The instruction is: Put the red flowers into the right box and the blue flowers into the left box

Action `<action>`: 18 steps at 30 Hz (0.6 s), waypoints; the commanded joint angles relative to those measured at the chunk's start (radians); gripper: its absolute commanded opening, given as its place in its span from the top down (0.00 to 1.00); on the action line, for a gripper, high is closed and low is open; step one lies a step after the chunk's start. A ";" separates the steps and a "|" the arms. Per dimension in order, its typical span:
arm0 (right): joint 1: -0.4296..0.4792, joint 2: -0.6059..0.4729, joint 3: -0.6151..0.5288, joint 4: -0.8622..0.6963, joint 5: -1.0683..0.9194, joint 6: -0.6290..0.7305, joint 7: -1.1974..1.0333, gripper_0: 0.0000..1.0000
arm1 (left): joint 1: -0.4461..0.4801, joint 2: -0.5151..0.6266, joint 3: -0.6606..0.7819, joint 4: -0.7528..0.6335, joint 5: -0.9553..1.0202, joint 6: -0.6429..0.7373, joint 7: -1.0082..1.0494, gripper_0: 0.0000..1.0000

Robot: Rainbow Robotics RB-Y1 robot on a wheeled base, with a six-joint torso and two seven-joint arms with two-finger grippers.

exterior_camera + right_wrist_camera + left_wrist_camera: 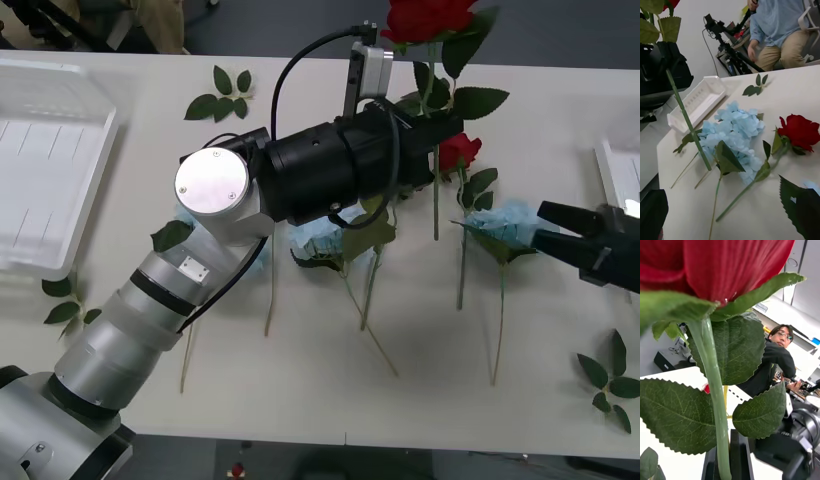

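Between the left gripper's (pixel 425 140) pressed fingers, one rose (pixel 428 18) stands pinched by its stem; you hold it upright, clearing the flowers beneath.

Front camera looks down on the table (pixel 560 420) from above; right wrist camera skims low toward the left box (pixel 696 101); left wrist camera sits tight against a red rose (pixel 715 270), shared with both.

Red flowers (pixel 715 262): cloth-like matt petals, smooth plastic stem, veined serrated leaves. Left box (pixel 45 180): translucent ribbed plastic. Table (pixel 300 390): smooth, matt white.
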 commanded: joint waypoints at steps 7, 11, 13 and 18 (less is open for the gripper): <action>-0.083 0.059 0.053 -0.021 -0.002 -0.014 -0.005 0.00 | -0.025 -0.007 -0.009 -0.017 0.004 -0.007 -0.020 1.00; -0.105 0.068 0.069 -0.023 0.017 0.001 -0.005 0.00 | -0.025 -0.007 -0.009 -0.017 0.004 -0.007 -0.020 1.00; -0.116 0.069 0.078 -0.023 0.024 0.004 -0.005 0.00 | -0.025 -0.007 -0.009 -0.017 0.004 -0.007 -0.020 1.00; -0.137 0.082 0.105 -0.023 0.025 0.012 -0.005 0.00 | -0.025 -0.007 -0.009 -0.017 0.004 -0.007 -0.020 1.00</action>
